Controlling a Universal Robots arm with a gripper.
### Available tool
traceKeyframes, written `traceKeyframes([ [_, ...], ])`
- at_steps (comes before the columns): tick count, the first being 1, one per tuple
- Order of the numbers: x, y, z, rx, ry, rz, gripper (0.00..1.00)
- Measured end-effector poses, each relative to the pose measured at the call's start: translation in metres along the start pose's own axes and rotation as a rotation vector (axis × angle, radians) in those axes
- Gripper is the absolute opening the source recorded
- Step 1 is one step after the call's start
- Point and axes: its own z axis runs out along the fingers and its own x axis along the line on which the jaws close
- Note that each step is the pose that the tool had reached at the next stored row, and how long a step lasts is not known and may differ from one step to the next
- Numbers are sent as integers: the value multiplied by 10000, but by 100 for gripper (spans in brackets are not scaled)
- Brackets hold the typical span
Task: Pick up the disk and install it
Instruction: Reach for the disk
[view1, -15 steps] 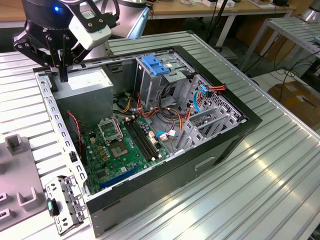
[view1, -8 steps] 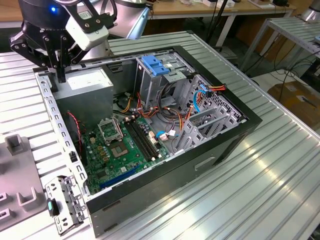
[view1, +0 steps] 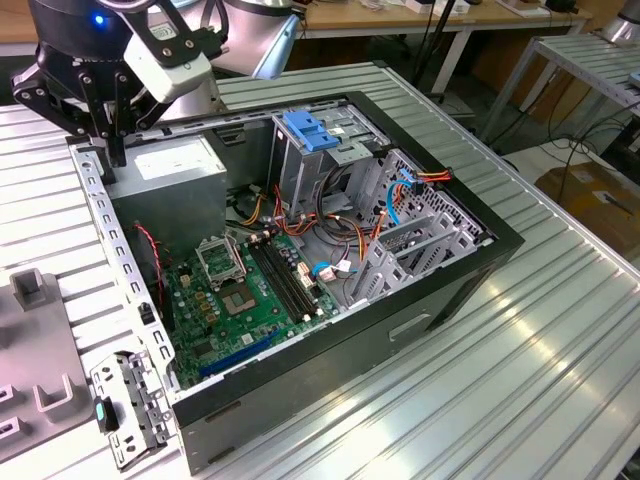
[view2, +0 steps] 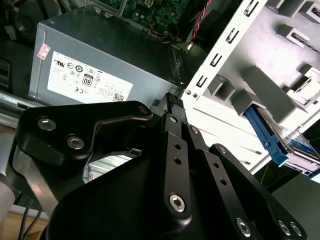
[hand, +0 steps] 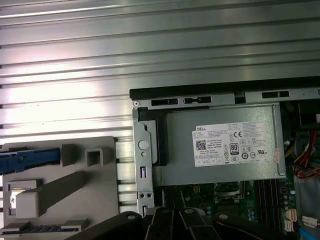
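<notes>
The disk shows by its blue side rail (hand: 20, 161) in the first wrist view and as a blue rail (view2: 267, 134) in the second wrist view. It lies in a grey fixture (hand: 60, 195) beside the open computer case (view1: 330, 350); most of it is hidden by the fixture's blocks. My gripper (view1: 102, 150) hangs over the case's corner by the grey power supply (view1: 170, 170) at the exterior view's upper left. It is shut and holds nothing. One ribbed fingertip (view2: 172, 99) points at the case rim.
The case lies open on a ribbed metal table (view1: 520, 330). Inside are a green motherboard (view1: 240, 290), loose cables (view1: 340, 265) and a metal drive cage with a blue handle (view1: 310, 135). The grey fixture (view1: 40, 400) sits at the exterior view's lower left, next to a metal bracket (view1: 130, 405).
</notes>
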Motion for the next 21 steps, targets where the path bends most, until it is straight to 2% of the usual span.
traceKeyframes([
  [21,127,-11,18,4,54,2,11],
])
